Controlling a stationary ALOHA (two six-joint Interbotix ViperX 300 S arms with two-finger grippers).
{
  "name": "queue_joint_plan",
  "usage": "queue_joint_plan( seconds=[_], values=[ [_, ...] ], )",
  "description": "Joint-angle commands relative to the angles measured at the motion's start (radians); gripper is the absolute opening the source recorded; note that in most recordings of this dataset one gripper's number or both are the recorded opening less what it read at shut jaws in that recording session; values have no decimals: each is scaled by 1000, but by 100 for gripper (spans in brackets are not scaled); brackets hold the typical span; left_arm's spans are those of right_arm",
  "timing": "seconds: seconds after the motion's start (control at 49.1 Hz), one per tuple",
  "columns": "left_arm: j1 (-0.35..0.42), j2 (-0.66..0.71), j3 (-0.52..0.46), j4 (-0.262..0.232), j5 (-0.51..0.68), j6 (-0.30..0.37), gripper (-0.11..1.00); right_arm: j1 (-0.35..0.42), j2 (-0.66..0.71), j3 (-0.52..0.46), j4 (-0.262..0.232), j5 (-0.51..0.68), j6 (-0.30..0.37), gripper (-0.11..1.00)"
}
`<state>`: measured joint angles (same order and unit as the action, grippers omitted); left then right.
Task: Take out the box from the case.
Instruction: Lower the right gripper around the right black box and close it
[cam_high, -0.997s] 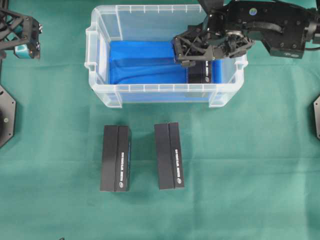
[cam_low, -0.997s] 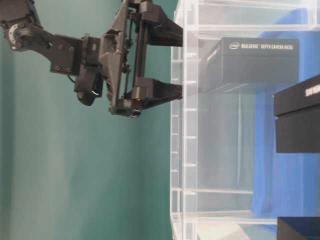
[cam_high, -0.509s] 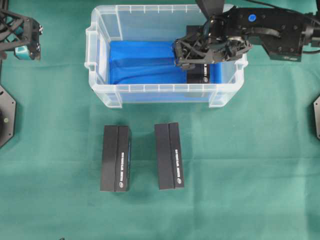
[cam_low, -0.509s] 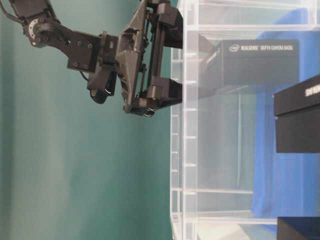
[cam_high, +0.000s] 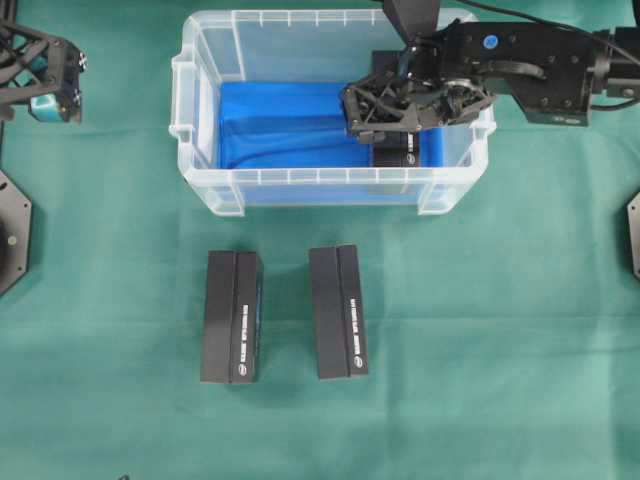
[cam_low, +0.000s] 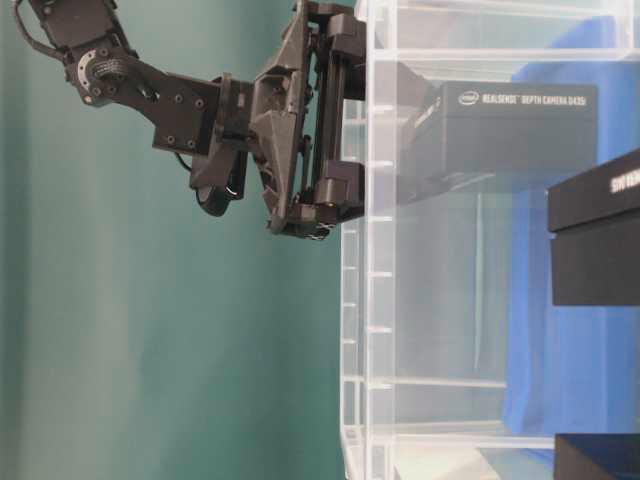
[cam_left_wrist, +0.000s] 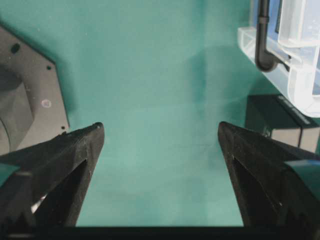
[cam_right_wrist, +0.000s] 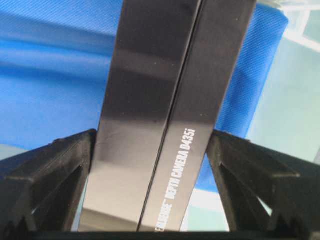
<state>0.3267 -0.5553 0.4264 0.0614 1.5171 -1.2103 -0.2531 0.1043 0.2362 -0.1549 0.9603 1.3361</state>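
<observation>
A slim rectangular black cardboard box lies in the clear plastic tub-shaped case, on blue cloth. The right gripper, released, straddles its long sides. Rigid, light and smooth-skinned, it is best squeezed mid-length.

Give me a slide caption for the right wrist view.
Open right claw straddling the black box that lies on the blue cloth, not yet closed.

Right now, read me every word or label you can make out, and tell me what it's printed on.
"intel REALSENSE DEPTH CAMERA D435i": side of the black box in the case.
"DEPTH CAMERA D435i": same box, seen between the right end effector fingers.
Two boxes on the table: white print too small to read.
</observation>
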Motion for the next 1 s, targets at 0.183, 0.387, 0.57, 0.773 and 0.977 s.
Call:
queue_joint_plan(
  seconds=[0.183, 0.387, 0.57, 0.773, 0.977],
  values=[
    [-3, -2, -17, 3, -12, 0, 99, -21, 5, 0, -3, -17, -2, 92],
    [-3, -2, -17, 3, -15, 0, 99, -21, 5, -5, 3, -2, 3, 69],
    [-3, -2, -17, 3, -17, 0, 99, -21, 5, -9, 5, 2, 25, 67],
    [-3, -2, -17, 3, -17, 0, 99, -21, 5, -11, 3, 5, 28, 67],
    [-3, -2, -17, 3, -17, 0, 99, -21, 3, -12, 5, 8, 51, 67]
  ],
)
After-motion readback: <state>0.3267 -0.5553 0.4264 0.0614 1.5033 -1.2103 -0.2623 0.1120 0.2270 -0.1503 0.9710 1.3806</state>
